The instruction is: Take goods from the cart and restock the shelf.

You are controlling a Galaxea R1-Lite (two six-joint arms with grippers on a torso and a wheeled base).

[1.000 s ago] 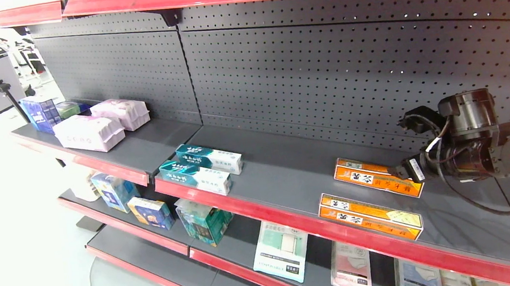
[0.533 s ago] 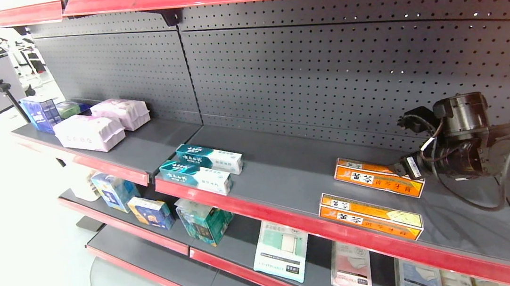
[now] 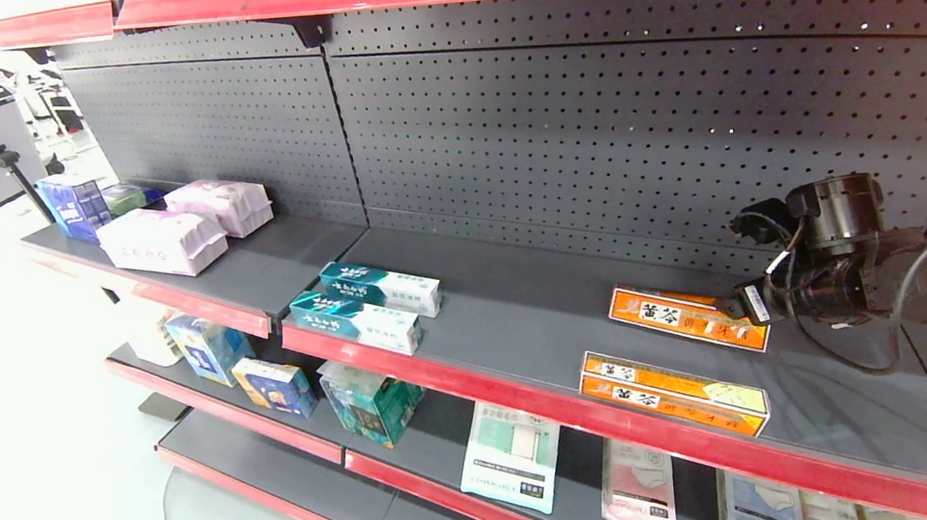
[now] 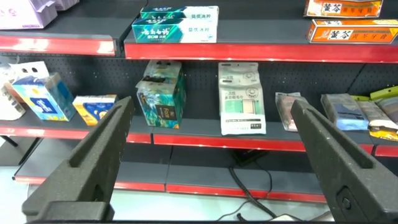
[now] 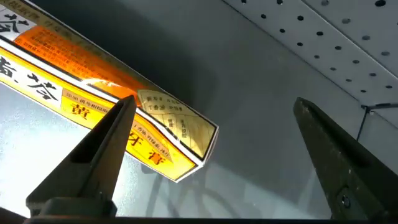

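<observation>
Tipped flat, rear orange box (image 3: 688, 319) lies just before spread right claw (image 5: 214, 104).

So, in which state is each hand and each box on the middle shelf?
Left hand: open, empty.
Right hand: open, holding nothing.
Rear orange box: lying on the shelf, ungripped.
Front orange box: lying flat at the shelf's front edge.
Teal boxes: lying flat, side by side.

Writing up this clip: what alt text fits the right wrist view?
The right gripper, jaws open, frames the end of an orange box lying on the grey shelf. A perforated back panel rises behind.
</observation>
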